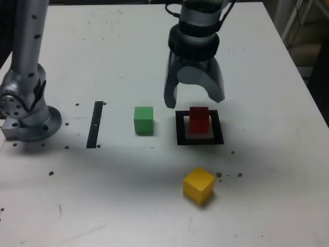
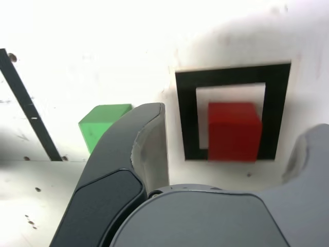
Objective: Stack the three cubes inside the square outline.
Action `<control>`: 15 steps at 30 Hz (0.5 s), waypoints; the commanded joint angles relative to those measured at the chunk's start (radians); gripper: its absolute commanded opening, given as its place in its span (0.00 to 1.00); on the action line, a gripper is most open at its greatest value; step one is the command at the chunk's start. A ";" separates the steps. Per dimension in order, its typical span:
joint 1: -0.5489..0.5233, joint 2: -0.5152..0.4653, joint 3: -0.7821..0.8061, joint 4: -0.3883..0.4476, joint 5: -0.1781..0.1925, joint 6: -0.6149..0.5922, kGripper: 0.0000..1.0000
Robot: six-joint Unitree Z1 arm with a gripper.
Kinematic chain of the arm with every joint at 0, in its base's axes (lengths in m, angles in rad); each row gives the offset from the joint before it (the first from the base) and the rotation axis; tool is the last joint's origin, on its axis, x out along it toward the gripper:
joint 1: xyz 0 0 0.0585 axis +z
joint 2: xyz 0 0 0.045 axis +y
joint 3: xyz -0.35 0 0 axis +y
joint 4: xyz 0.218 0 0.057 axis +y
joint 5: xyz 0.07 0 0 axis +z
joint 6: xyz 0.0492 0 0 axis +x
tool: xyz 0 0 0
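The red cube point(image 1: 199, 119) point(image 2: 234, 131) stands inside the square outline point(image 1: 181, 135) point(image 2: 187, 118), toward its far side. My gripper point(image 1: 195, 99) point(image 2: 236, 121) hovers just above and behind it, open, one finger on each side and nothing between them. The green cube point(image 1: 143, 120) point(image 2: 103, 123) rests on the table to the exterior view's left of the outline. Nearer the camera sits the yellow cube point(image 1: 199, 185), turned at an angle; the wrist view does not show it.
A narrow black strip point(image 1: 95, 123) point(image 2: 25, 103) lies on the white table, left of the green cube in the exterior view. The arm's base point(image 1: 25, 110) stands at the far left. Small dark specks dot the tabletop.
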 commanded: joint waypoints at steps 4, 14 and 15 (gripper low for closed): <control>-0.085 -0.027 0.013 0.002 0.005 0.022 0.99; -0.208 0.008 -0.035 0.014 -0.008 0.022 0.99; -0.217 0.012 -0.043 0.020 -0.009 0.020 0.99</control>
